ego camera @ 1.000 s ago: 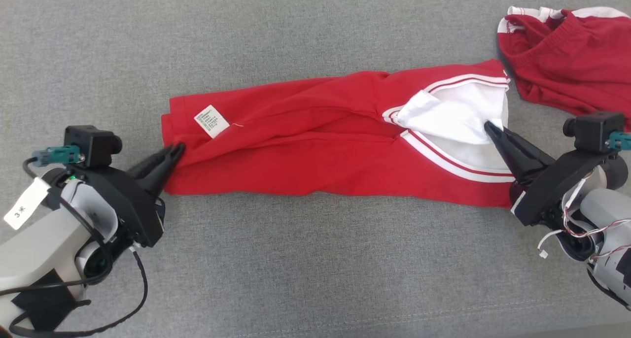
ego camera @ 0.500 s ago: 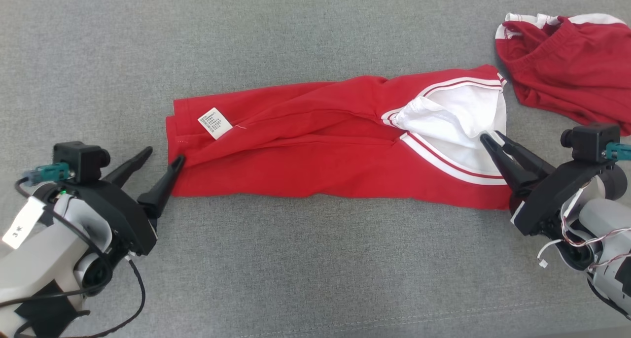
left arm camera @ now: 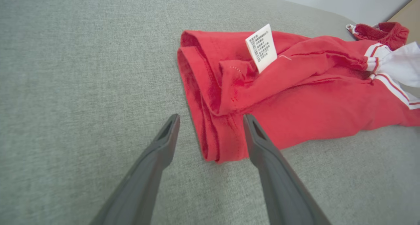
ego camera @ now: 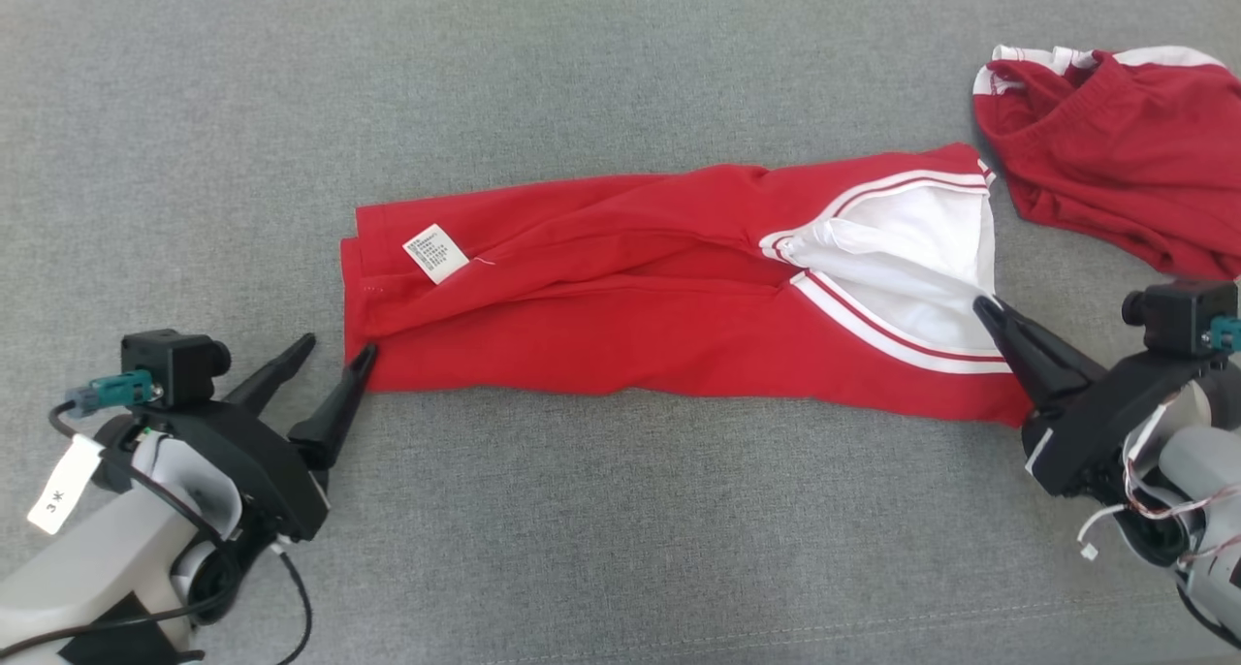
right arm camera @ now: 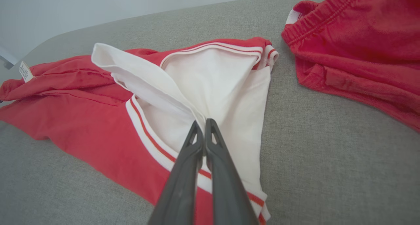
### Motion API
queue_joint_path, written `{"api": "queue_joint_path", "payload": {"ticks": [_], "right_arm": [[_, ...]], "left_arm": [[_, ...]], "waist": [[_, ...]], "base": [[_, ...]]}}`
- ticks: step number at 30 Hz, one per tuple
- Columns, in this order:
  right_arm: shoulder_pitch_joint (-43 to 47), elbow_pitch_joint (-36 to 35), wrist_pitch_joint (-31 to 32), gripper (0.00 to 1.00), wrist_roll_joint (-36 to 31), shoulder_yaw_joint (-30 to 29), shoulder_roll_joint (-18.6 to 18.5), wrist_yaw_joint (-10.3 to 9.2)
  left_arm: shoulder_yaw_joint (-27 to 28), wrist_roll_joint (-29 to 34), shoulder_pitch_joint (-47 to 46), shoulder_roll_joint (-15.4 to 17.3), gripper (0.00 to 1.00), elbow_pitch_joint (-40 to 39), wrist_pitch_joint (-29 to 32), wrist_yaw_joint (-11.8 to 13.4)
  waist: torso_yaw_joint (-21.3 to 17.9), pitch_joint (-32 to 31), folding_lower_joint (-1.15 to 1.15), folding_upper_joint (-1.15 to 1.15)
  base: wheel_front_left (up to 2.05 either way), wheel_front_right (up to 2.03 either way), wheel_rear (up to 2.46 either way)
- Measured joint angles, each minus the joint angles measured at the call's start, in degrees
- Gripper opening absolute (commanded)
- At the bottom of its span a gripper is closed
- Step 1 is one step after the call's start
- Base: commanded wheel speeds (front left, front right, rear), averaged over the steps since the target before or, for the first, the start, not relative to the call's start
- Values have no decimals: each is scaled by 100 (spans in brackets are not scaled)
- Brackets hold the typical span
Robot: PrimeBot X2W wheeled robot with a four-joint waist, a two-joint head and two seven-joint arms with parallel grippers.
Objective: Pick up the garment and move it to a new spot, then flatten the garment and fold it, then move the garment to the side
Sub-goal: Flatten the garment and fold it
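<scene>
A red garment (ego camera: 630, 306) with a white striped panel lies stretched out on a grey fabric surface (ego camera: 620, 549). The left wrist view reveals the garment's hem end as several stacked layers, with a white label (left arm camera: 262, 48) on top. The right wrist view shows a white fold running into the right gripper (right arm camera: 203, 121), whose fingers are pressed together, pinching it. The left gripper (left arm camera: 211, 116) is spread wide, with the garment's hem corner between its fingers. Red shorts (ego camera: 1115, 142) lie just beyond the garment's white end.
</scene>
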Motion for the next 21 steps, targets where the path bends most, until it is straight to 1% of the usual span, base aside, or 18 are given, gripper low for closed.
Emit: {"api": "queue_joint_path", "payload": {"ticks": [1, 2, 3, 4, 5, 13, 18, 21], "right_arm": [[43, 4, 0, 18, 0, -31, -3, 0], [87, 5, 0, 18, 0, -37, -4, 0], [136, 11, 0, 34, 0, -44, -5, 0], [244, 14, 0, 76, -1, -58, -14, 0], [296, 26, 0, 100, -11, -63, -24, 0], [465, 58, 0, 100, -56, -416, -29, 0], [741, 55, 0, 100, -56, -716, -33, 0], [877, 24, 0, 100, -53, -985, -29, 0]], "left_arm": [[27, 0, 18, -31, 100, 1, 0, 0], [79, 0, 43, -63, 100, -7, 0, 0], [127, 0, 83, -89, 100, -13, 0, 0], [220, 0, 168, -112, 100, -33, 0, -1], [264, 0, 208, -120, 100, -33, 0, 0], [626, 8, 529, -147, 100, -82, 0, 0], [762, 212, 708, -219, 100, -215, 0, 5], [947, 259, 820, -242, 100, -321, 0, 104]], "waist": [[4, -14, 0, 0], [7, -33, 0, 0], [10, -52, 0, 0], [15, -90, 0, 0], [18, -108, 0, 0], [-10, -251, 0, 0], [-25, -329, 0, 1], [-32, -392, 0, 1]], "base": [[0, 0, 0], [0, 0, 0], [0, 0, 0], [0, 0, 0], [0, 0, 0], [0, 0, 0], [0, 0, 0], [0, 0, 0]]}}
